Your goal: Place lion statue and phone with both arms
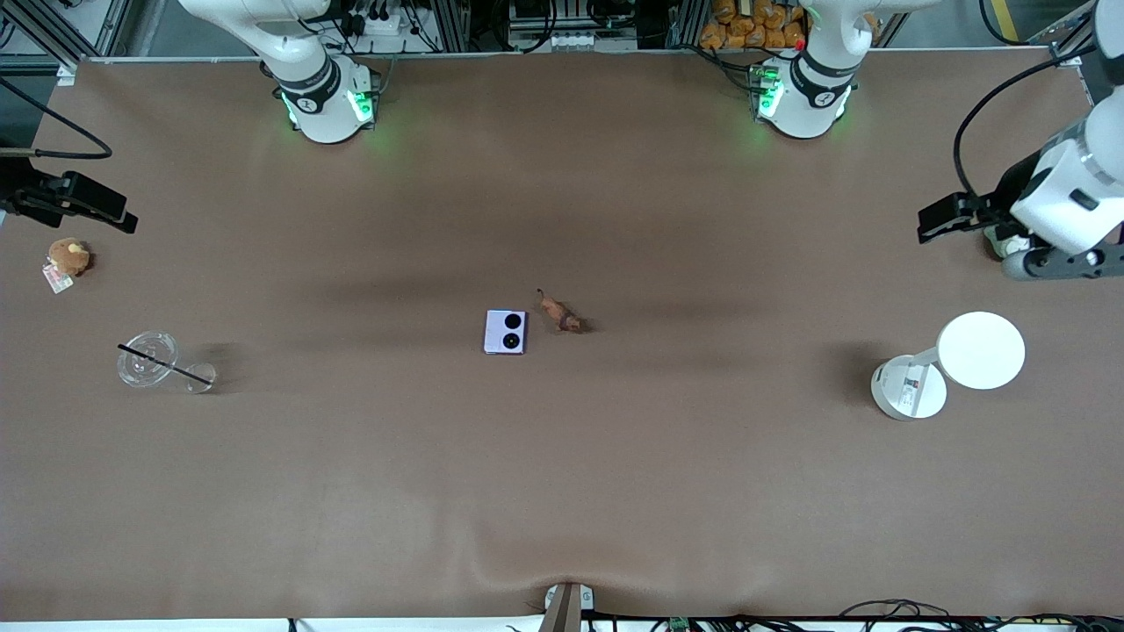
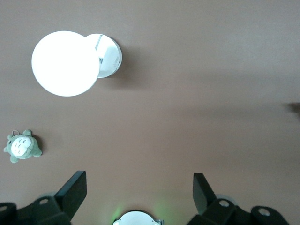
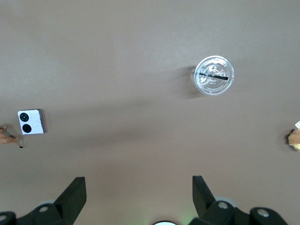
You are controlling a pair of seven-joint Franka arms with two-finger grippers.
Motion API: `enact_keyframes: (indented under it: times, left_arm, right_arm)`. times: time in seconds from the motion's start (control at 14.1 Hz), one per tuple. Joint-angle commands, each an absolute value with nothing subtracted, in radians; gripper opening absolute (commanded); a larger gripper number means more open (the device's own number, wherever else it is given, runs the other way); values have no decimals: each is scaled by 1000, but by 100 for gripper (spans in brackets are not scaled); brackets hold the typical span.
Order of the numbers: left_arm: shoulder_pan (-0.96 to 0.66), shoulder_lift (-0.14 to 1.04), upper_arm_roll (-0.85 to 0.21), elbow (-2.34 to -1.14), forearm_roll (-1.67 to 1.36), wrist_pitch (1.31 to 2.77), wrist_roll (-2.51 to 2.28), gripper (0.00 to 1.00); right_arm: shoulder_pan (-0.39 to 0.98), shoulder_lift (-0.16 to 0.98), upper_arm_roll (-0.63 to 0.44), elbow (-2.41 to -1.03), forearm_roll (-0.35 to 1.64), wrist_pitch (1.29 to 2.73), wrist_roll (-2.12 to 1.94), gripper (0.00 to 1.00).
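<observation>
The pale lavender phone (image 1: pixel 505 332) lies flat in the middle of the table, its two black camera circles facing up. The tiny orange-brown lion statue (image 1: pixel 559 313) lies right beside it, toward the left arm's end. The right wrist view shows the phone (image 3: pixel 31 122) and a sliver of the lion statue (image 3: pixel 6 137) at its edge. My left gripper (image 1: pixel 933 224) hangs open and empty over the left arm's end of the table; its fingers (image 2: pixel 75 190) stand wide apart. My right gripper (image 1: pixel 121 218) hangs open and empty over the right arm's end. Both are well away from the two things.
A clear lidded cup (image 1: pixel 149 358) with a black straw and a round brown plush (image 1: pixel 68 257) with a tag sit at the right arm's end. A white disc lamp (image 1: pixel 953 362) and a grey-green plush (image 2: pixel 22 146) sit at the left arm's end.
</observation>
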State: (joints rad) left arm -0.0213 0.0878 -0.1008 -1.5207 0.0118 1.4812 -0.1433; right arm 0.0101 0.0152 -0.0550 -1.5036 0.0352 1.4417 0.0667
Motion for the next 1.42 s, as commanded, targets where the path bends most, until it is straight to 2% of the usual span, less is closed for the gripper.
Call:
enact_keyframes:
  times: [0.0, 0.64, 1.35]
  left_arm:
    - [-40, 112, -101, -1506, 2, 1500, -159, 100]
    - [-156, 175, -101, -1506, 0, 1580, -331, 100]
    - [-342, 322, -100, -1502, 2, 1753, -627, 100]
  right_arm:
    - [14, 23, -52, -1488, 34, 1440, 78, 100]
    - [12, 26, -52, -1485, 35, 1443, 77, 100]
    - [20, 54, -52, -1483, 40, 1477, 78, 100]
